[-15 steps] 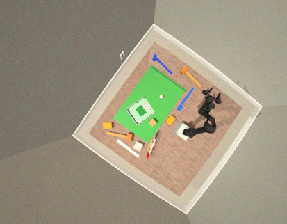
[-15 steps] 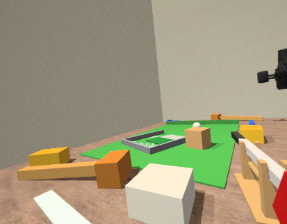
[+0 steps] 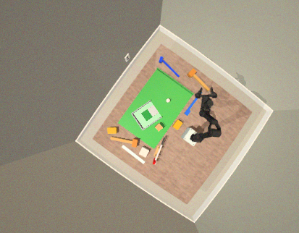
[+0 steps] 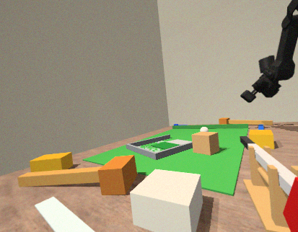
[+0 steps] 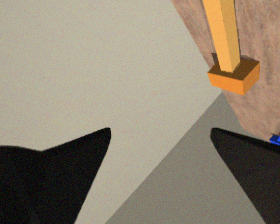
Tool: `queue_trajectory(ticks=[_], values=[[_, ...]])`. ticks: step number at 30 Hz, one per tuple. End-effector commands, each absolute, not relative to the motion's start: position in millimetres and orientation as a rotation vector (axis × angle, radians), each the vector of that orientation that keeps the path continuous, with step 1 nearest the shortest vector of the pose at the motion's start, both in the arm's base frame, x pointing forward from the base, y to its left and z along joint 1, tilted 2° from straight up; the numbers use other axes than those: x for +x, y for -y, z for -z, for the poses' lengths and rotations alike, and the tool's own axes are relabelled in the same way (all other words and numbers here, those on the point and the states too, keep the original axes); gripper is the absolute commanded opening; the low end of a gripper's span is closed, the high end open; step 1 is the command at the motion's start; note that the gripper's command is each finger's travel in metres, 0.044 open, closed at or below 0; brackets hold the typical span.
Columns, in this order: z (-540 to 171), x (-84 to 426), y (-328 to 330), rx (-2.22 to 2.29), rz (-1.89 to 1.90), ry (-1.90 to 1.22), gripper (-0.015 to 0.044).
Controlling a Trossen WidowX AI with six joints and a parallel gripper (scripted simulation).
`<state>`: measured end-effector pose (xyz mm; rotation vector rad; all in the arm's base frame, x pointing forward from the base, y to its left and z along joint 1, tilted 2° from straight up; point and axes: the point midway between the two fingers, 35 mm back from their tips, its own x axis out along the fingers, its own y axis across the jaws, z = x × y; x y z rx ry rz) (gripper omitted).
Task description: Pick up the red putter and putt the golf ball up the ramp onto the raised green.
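The putter [image 3: 159,150] [image 4: 271,162] has a red head, white shaft and black grip. It rests on a wooden stand near the mat's lower right corner in the top view. The white golf ball [image 3: 168,100] [image 4: 204,129] lies on the green mat [image 3: 146,88] [image 4: 218,176]. The raised green [image 3: 147,115] [image 4: 165,145] is a dark green square inside a low walled frame, with a pale ramp [image 3: 153,110] [image 4: 182,143] on its ball side. My gripper [image 3: 206,90] [image 4: 248,96] [image 5: 159,132] is open and empty, raised high, far from the putter.
An orange mallet [image 3: 201,81] [image 5: 233,77] and a blue one [image 3: 191,106] lie near the arm's reach; another blue mallet [image 3: 170,67] lies behind the mat. A wooden cube [image 3: 158,126] [image 4: 206,143] sits beside the frame. A yellow block [image 3: 177,124] [image 4: 261,139] and white block [image 3: 144,151] [image 4: 165,199] flank the putter.
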<state>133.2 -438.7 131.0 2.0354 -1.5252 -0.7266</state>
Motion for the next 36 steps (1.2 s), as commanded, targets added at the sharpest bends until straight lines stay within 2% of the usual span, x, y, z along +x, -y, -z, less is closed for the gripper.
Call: queue_trajectory(ticks=[1,9,18,27,36], values=[[-118,195,419,1.947,0.897,1.131,0.0440],[-88,296,348,1.668,0.989,0.414,0.0440],[-57,372,235,1.180,0.797,-0.287,0.0440],[-34,400,118,0.619,0.408,-0.768,0.0440],[-20,386,3,0.025,-0.121,-1.050,0.0440]])
